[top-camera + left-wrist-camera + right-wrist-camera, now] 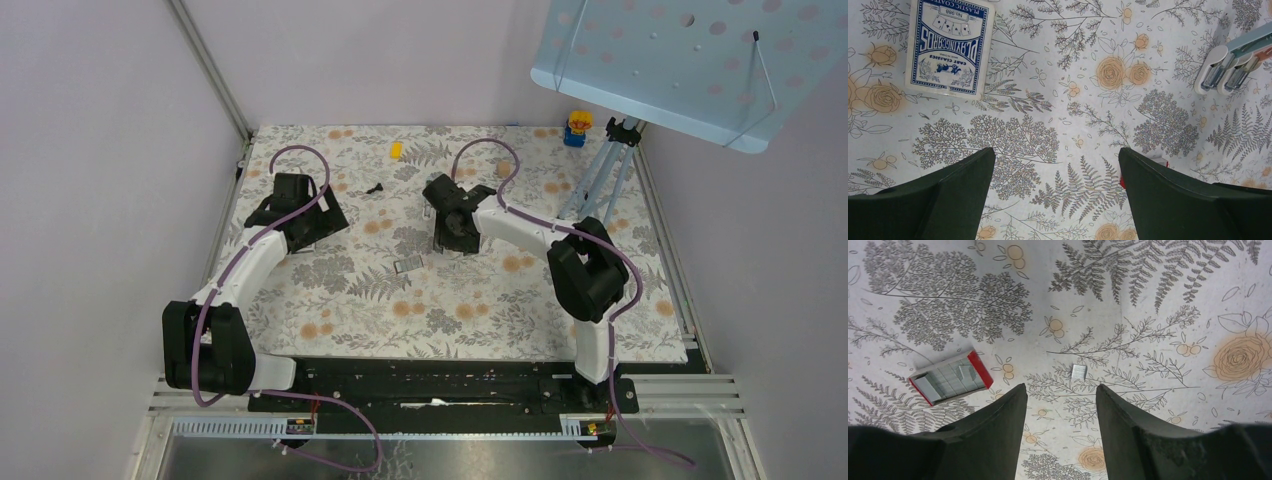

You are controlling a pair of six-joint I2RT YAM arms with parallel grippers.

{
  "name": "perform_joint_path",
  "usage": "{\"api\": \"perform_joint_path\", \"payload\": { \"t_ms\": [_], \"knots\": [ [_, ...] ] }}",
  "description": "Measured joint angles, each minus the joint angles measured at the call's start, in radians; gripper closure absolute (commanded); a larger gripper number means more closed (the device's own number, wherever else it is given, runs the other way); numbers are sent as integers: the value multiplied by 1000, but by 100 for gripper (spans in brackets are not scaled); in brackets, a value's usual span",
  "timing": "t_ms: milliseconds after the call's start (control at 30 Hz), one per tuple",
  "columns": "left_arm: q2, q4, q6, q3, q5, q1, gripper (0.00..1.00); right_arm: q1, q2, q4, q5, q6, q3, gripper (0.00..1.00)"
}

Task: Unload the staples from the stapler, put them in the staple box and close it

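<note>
The stapler, white and pale teal, lies swung open at the upper right edge of the left wrist view, well away from my left gripper, which is open and empty over bare cloth. A short strip of staples lies loose on the floral cloth just beyond the fingertips of my right gripper. That gripper is open with nothing between its fingers. In the top view the right gripper hangs over the middle of the table and the left gripper over the left side.
A red-edged box of staples sits open left of the right gripper, also seen as the staple box. A playing-card box lies ahead of the left gripper. At the back are a yellow piece, a small black part, a toy figure and a tripod.
</note>
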Motion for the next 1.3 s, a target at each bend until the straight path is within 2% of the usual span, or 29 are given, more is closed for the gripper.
{"api": "perform_joint_path", "payload": {
  "t_ms": [500,700,833,1067,1300],
  "knots": [
    [0,0,0,0,1,3,1,0,78,-3,-3,56,-39,58],
    [0,0,0,0,1,3,1,0,86,-1,-2,57,-42,71],
    [0,0,0,0,1,3,1,0,86,-1,-2,56,-42,76],
    [0,0,0,0,1,5,1,0,86,2,-3,39,-42,80],
    [0,0,0,0,1,5,1,7,86,6,-5,-39,-20,80]
  ]
}}
